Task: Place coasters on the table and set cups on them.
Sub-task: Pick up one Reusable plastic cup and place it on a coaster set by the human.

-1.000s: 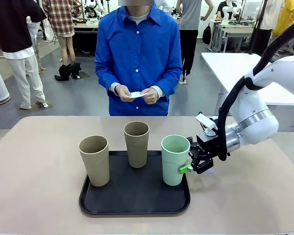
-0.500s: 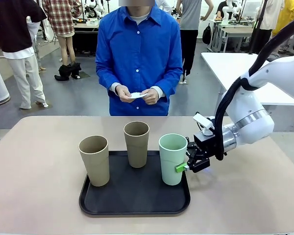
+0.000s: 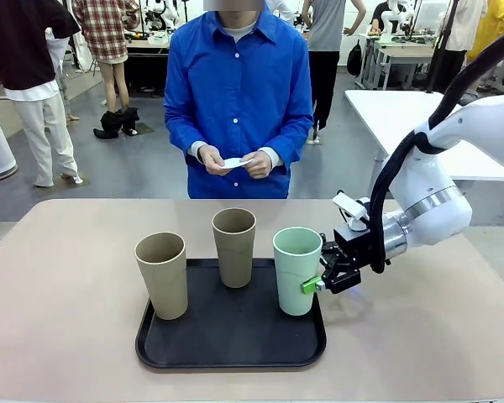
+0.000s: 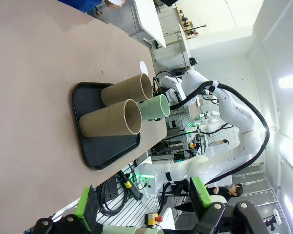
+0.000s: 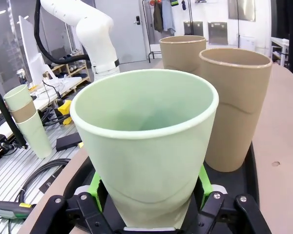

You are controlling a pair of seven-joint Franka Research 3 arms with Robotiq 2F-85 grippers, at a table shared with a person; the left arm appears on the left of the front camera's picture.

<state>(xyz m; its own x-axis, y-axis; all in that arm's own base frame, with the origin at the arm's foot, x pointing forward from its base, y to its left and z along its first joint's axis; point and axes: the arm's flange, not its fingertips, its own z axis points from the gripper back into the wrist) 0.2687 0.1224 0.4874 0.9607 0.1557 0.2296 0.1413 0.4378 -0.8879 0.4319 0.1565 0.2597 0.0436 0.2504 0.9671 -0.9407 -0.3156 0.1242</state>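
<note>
- The right gripper [image 3: 311, 284] has just clamped its pads onto the mint cup [image 3: 297, 269] and nudged it slightly left, still over the black tray [image 3: 235, 353].
- The left gripper [image 4: 144, 207] is spread wide, holding nothing.
- One coaster is in the person's hands and another lies on the table, so I'd guess the cup has a landing spot on the table [image 3: 67, 277] already.

Right white arm [image 3: 441, 189]: reaches in from the right side, elbow high, wrist angled down toward the middle. Right black gripper [image 3: 315, 284]: lies roughly level, pointing toward the left side; clamps its green-padded fingers [image 5: 204, 184] on opposite sides of the lower wall of the pale mint green matte tumbler [image 5: 146, 131]. Left black gripper [image 4: 143, 202]: hangs clear of everything, keeps both green-padded fingers spread wide, grips nothing. Left white arm [image 5: 90, 27]: stands well apart from the right one, elbow bent.
</note>
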